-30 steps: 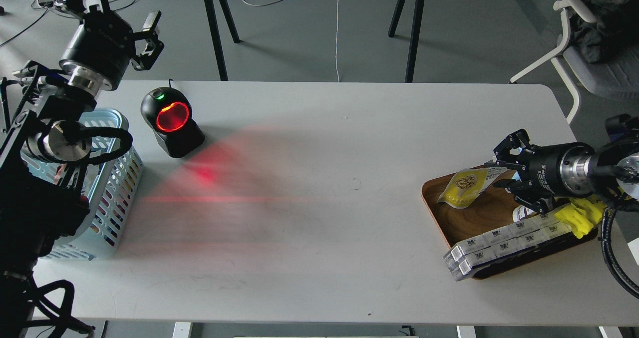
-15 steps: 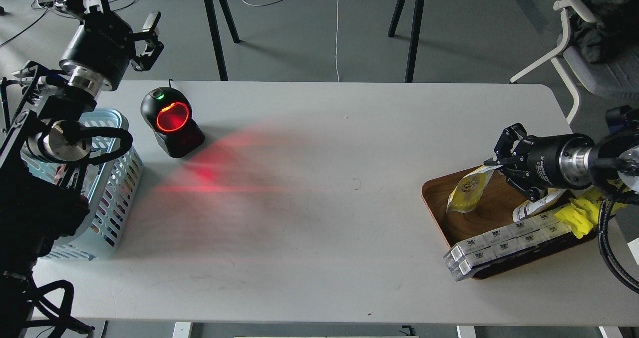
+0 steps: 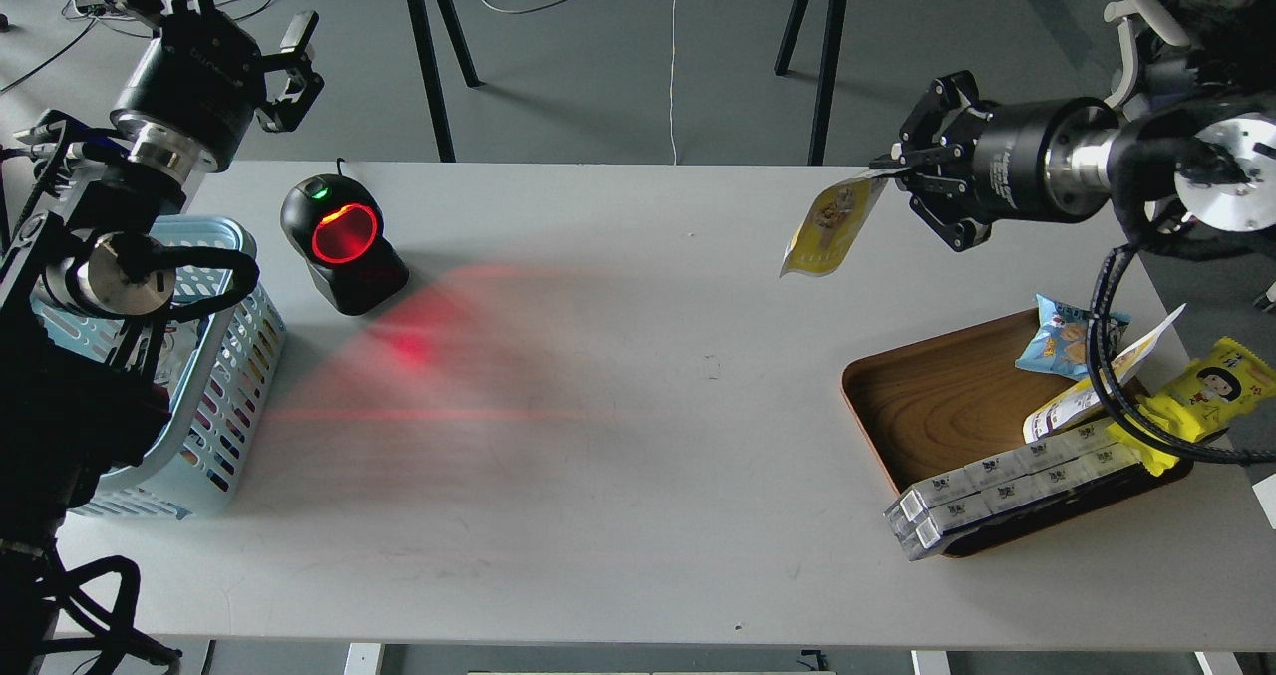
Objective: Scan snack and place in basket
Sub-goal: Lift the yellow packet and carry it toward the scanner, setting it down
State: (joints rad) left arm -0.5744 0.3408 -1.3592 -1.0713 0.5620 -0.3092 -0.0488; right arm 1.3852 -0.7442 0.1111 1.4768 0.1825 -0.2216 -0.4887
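There is just one camera. It sits up high on the robot's head, by the near long edge of the white table (image 3: 638, 436), and looks forward and down. It is far enough back to see all four table edges, and the grey floor past the far edge. The left arm comes in at the left edge and the right arm at the right edge. No other view shares the scene
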